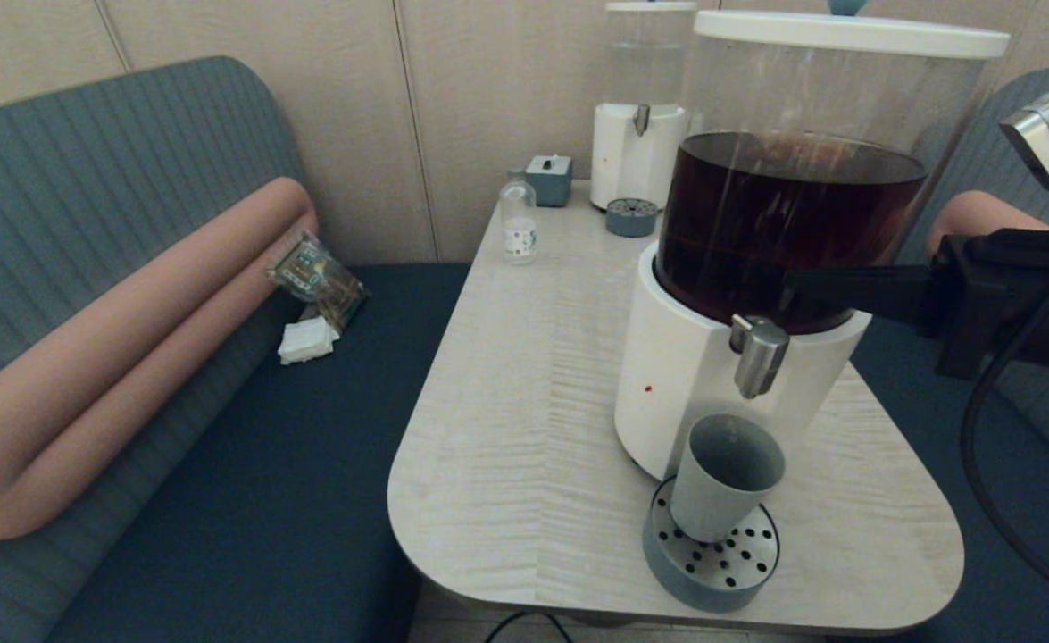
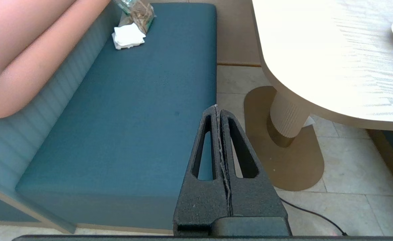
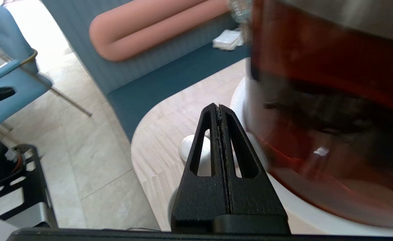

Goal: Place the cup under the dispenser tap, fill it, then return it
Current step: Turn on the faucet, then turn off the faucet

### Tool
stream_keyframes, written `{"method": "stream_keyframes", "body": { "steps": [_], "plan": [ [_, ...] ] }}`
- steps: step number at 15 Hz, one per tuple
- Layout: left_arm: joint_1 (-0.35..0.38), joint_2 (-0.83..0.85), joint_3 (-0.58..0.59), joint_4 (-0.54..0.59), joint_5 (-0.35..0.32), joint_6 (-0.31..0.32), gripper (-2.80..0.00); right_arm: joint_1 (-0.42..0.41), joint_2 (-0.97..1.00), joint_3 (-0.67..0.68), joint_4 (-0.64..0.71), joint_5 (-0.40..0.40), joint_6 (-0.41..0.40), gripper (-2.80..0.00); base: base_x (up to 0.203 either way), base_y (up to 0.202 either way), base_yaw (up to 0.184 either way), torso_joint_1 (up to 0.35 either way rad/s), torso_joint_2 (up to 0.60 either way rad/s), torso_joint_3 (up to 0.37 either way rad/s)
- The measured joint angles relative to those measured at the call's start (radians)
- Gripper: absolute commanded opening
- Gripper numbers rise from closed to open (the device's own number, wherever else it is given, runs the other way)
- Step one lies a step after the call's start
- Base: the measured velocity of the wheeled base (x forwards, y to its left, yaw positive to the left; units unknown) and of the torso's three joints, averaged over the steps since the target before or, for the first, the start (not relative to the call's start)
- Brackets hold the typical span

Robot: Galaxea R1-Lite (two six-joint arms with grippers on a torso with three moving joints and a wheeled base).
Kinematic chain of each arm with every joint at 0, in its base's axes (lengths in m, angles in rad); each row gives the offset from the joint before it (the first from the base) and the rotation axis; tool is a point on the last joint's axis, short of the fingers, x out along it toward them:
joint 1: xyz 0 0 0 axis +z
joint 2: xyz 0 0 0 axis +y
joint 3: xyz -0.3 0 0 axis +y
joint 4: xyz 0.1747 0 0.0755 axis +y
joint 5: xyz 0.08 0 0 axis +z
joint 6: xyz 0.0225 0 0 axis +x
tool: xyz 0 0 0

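Dark brown liquid is filling the large dispenser [image 1: 756, 268] standing on the pale table [image 1: 524, 429].
Below it, the grey-blue cup [image 1: 725, 478] is sitting on the drip tray [image 1: 711, 558] under the dispenser tap [image 1: 759, 354]; the right gripper [image 3: 219, 107], clenched empty, is hovering beside the tank, and the left gripper [image 2: 218, 107], also clenched, is hanging over the bench.

Even, soft indoor light, moderately bright. Table [image 2: 333, 50] top blows out to near white in left wrist view; floor [image 3: 32, 43] glares at far side in right wrist view. Dark-liquid dispenser [image 3: 333, 100] close to right wrist lens, blurred, with reflections on tank. Head view sharp; shadows faint under cup [image 1: 725, 478].
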Motion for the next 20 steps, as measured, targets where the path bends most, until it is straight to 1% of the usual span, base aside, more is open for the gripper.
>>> {"method": "stream_keyframes", "body": {
  "steps": [4,8,11,14,16,19,20],
  "plan": [
    [0.0,0.0,0.0,0.0,0.0,0.0,-2.8,-0.034,-0.088,0.029,0.038,-0.027,0.002,-2.8,0.0,0.0,0.0,0.0,0.0,0.0],
    [0.0,0.0,0.0,0.0,0.0,0.0,-2.8,-0.107,-0.245,0.078,0.176,-0.062,0.002,-2.8,0.0,0.0,0.0,0.0,0.0,0.0],
    [0.0,0.0,0.0,0.001,0.0,0.0,-2.8,-0.144,-0.394,0.118,0.283,-0.138,0.002,-2.8,0.0,0.0,0.0,0.0,0.0,0.0],
    [0.0,0.0,0.0,0.0,0.0,0.0,-2.8,-0.154,-0.544,0.136,0.382,-0.23,0.002,-2.8,0.0,0.0,0.0,0.0,0.0,0.0],
    [0.0,0.0,0.0,0.0,0.0,0.0,-2.8,-0.156,-0.646,0.136,0.464,-0.277,0.004,-2.8,0.0,0.0,0.0,0.0,0.0,0.0],
    [0.0,0.0,0.0,0.001,0.0,0.0,-2.8,-0.158,-0.749,0.149,0.525,-0.361,0.017,-2.8,0.0,0.0,0.0,0.0,0.0,0.0],
    [0.0,0.0,0.0,0.001,0.0,0.0,-2.8,-0.158,-0.777,0.154,0.538,-0.375,0.017,-2.8,0.0,0.0,0.0,0.0,0.0,0.0]
  ]
}}
